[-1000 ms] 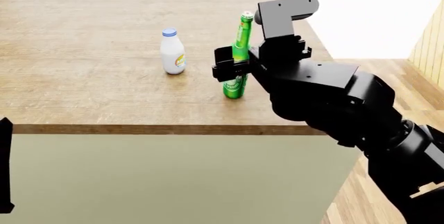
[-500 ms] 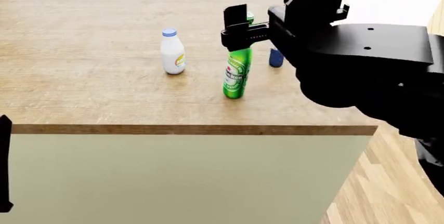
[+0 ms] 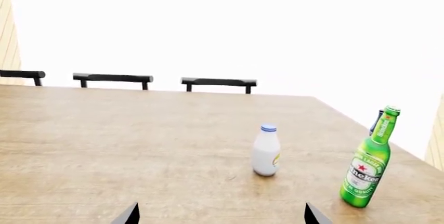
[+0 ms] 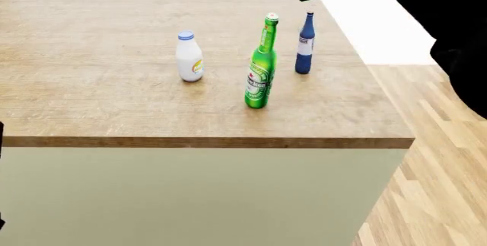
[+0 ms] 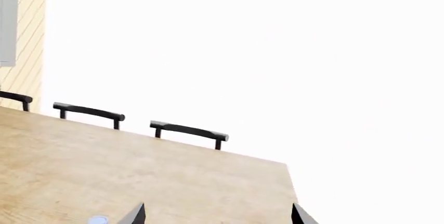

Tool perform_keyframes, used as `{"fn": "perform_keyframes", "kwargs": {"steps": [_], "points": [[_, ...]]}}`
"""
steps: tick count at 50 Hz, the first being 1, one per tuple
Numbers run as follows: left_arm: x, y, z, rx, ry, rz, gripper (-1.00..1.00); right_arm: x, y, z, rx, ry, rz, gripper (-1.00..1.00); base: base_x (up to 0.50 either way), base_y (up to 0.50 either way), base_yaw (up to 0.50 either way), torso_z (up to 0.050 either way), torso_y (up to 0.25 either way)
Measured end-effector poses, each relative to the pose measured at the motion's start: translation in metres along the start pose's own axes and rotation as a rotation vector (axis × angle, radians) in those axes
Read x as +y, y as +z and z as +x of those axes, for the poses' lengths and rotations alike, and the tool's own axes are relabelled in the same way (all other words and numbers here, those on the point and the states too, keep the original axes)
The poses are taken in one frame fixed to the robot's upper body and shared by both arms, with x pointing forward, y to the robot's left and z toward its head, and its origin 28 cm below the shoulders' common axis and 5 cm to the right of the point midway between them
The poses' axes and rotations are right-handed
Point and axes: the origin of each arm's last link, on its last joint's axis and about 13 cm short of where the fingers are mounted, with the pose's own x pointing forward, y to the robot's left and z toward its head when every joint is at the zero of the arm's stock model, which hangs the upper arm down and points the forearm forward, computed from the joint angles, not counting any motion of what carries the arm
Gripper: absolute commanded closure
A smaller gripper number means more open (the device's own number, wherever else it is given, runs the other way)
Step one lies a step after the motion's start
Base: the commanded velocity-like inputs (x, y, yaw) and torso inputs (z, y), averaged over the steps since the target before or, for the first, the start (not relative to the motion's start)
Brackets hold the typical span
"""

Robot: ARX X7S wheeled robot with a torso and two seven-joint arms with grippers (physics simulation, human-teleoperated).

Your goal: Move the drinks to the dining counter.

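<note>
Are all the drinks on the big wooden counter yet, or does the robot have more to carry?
All three look delivered: the small white bottle, the green bottle and the dark-blue bottle stand upright on the dining counter. Nothing is in hand: both wrist views show open fingertips with nothing between them. No drink seems left to fetch.

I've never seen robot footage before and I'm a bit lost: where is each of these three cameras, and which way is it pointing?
Head view: on the robot's head, looking down on the dining counter with three bottles; the black right arm fills the upper corner.
Left wrist view: low by the counter, facing across it to the chairs; two dark fingers show.
Right wrist view: raised, facing the counter's far edge and chairs; finger tips show.
Shared: head and left wrist both see the green bottle and white bottle.
</note>
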Motion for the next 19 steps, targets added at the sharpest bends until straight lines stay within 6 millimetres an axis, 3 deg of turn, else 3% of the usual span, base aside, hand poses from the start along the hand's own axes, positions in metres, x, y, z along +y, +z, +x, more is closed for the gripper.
{"fn": "perform_keyframes", "kwargs": {"steps": [19], "points": [[-0.002, 0.007, -0.002, -0.019, -0.006, 0.003, -1.0, 0.002, 0.056, -0.059, -0.239, -0.024, -0.014, -1.0, 0.0, 0.0, 0.0, 0.0, 0.0]]}}
